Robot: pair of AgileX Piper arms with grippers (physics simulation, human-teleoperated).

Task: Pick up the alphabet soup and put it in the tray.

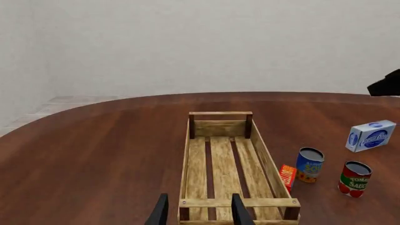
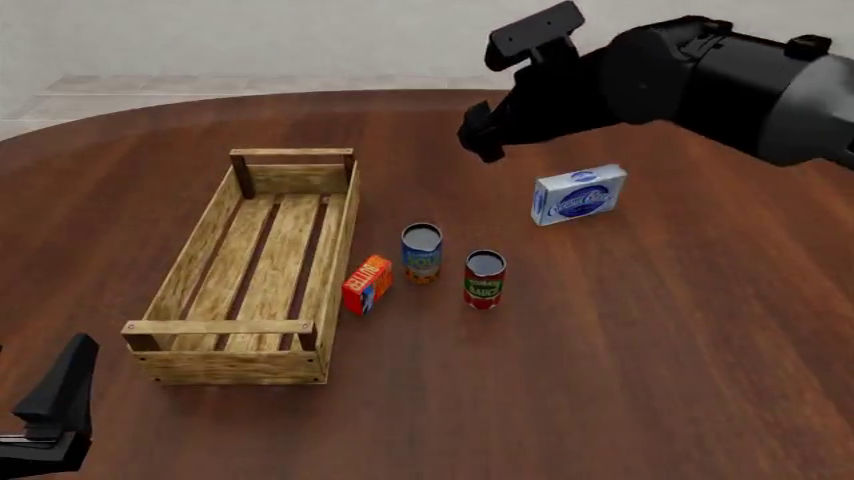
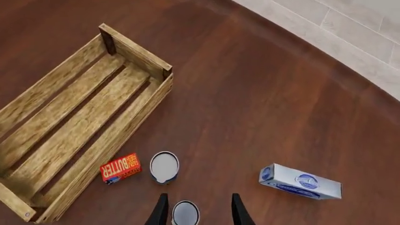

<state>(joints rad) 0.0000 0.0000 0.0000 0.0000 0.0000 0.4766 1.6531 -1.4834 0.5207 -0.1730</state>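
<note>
The alphabet soup (image 2: 422,253), a small can with a blue label and grey top, stands upright on the table just right of the tray (image 2: 227,327), a long empty light-wood crate. It also shows in the left wrist view (image 1: 309,165) and, from above, in the right wrist view (image 3: 164,167). My right gripper (image 2: 478,138) hangs high over the table, beyond the cans; its fingers (image 3: 160,212) are open and empty. My left gripper (image 2: 54,405) is low at the near left corner, open and empty (image 1: 200,213), facing the tray's near end (image 1: 237,202).
A red and green tomato sauce can (image 2: 485,280) stands right of the soup, seen between the right fingers (image 3: 185,212). An orange butter box (image 2: 367,285) lies between soup and tray. A blue-white box (image 2: 579,194) lies farther right. The table's far edge (image 2: 400,92) curves.
</note>
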